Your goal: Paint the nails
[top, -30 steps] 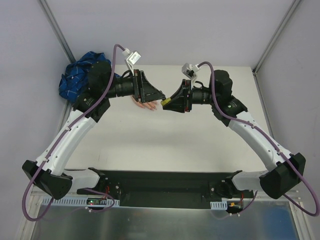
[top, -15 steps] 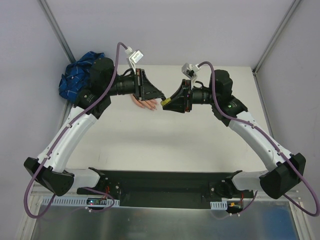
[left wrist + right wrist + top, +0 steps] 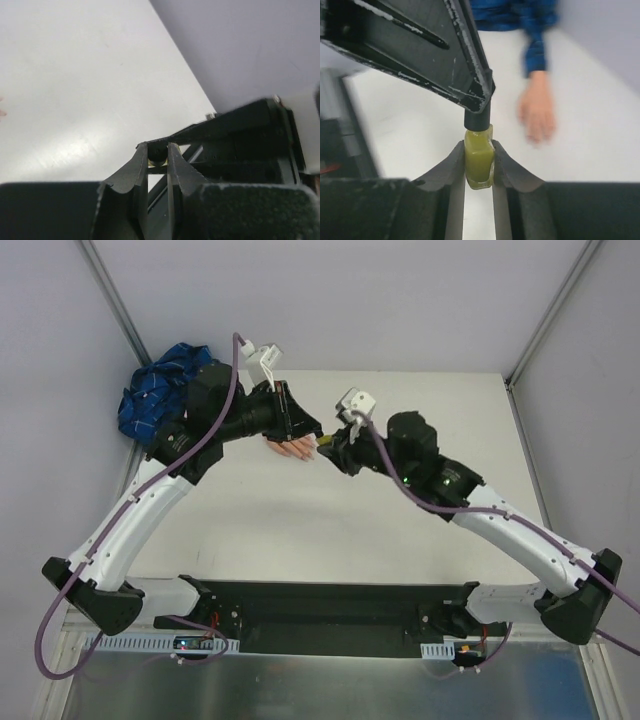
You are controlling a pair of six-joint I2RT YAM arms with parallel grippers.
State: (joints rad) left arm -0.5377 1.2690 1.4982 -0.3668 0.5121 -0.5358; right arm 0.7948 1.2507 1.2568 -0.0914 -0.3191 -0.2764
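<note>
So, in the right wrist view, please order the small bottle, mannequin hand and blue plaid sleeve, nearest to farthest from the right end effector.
1. small bottle: clamped in the right end effector.
2. mannequin hand: beyond, to the right.
3. blue plaid sleeve: farthest, at the top.

Your right claw (image 3: 479, 172) has carried the bottle (image 3: 479, 157) leftward, and your left claw (image 3: 157, 150) has closed onto its black cap (image 3: 477, 120).
</note>
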